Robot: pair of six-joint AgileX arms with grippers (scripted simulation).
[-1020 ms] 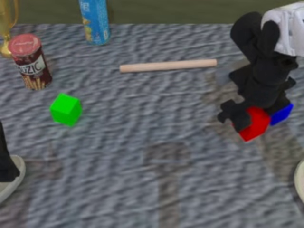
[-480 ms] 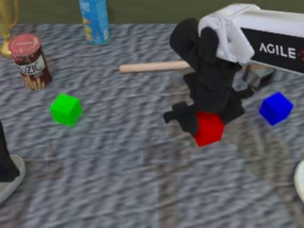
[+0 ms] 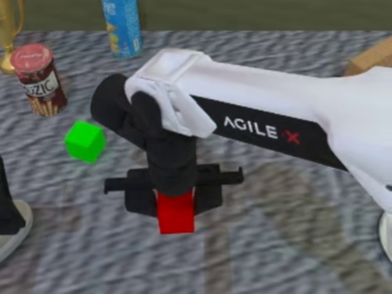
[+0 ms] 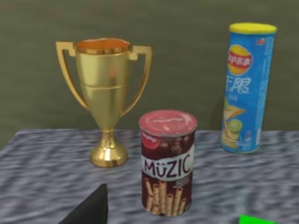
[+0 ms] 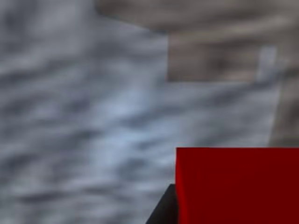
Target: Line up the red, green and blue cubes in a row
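Near the middle of the table, the right gripper [image 3: 176,205] pinches the red cube [image 3: 176,213], carrying it for the row; the green cube [image 3: 85,141] waits left. Blue cube hidden. Left arm parked.

The right arm is filling the space right of the green cube [image 3: 84,141]; the Muzic can [image 3: 40,78] is crowding behind it.
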